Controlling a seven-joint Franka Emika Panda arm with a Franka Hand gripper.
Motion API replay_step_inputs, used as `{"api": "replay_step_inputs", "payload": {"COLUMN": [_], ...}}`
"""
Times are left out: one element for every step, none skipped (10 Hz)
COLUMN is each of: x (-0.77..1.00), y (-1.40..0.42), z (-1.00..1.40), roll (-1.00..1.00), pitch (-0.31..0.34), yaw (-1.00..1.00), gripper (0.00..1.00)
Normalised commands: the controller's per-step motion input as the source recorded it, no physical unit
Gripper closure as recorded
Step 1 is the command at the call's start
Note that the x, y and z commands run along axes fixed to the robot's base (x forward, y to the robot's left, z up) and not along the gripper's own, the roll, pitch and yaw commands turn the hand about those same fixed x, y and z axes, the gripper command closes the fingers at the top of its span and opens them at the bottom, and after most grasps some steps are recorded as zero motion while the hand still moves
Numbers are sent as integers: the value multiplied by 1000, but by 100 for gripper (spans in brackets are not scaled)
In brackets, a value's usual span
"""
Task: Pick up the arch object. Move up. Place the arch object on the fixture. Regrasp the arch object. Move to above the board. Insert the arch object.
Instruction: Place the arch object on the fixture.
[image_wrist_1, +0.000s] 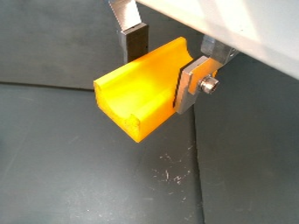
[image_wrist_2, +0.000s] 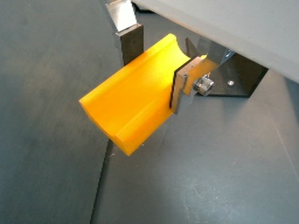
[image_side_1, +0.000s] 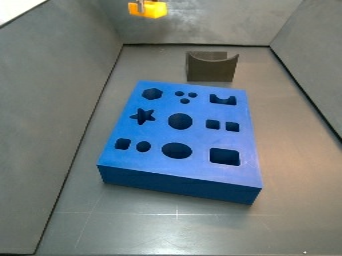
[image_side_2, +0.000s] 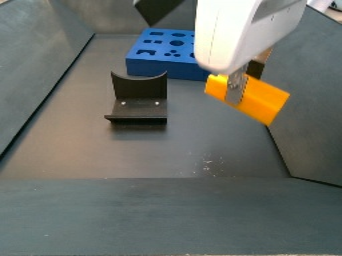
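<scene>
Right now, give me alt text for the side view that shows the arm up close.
The claw holds the yellow arch object in the air, tilted, above bare grey floor. The dark fixture stands empty beside it, with the blue board behind.

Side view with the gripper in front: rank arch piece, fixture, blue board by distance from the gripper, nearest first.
Gripper hangs above the floor.
1. Arch piece: clamped between the fingers, touching them.
2. Fixture: on the floor, off to the side, apart from the gripper.
3. Blue board: flat on the floor beyond the fixture, at the back.
</scene>
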Motion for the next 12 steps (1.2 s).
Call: {"api": "replay_step_inputs", "payload": {"x": [-22, -17, -16, -11, -9, -4, 1000, 1000, 1000, 1000, 1000, 1000], "y": [-11, -10, -10, -7, -5, 0, -812, -789, -740, -660, -552, -482], "z": [636, 552, 497, 383, 295, 174, -287, -327, -315, -288, -252, -229], "roll": [129, 132, 130, 117, 107, 109, -61, -63, -68, -79, -97, -111], "pitch": [96, 100, 104, 104, 103, 111, -88, -92, -99, -105, -103, -101], "yaw": [41, 42, 43, 42, 40, 43, -1000, -1000, -1000, -1000, -1000, -1000], "gripper": [100, 100, 100, 100, 100, 100, 100, 100, 100, 100, 100, 100]}}
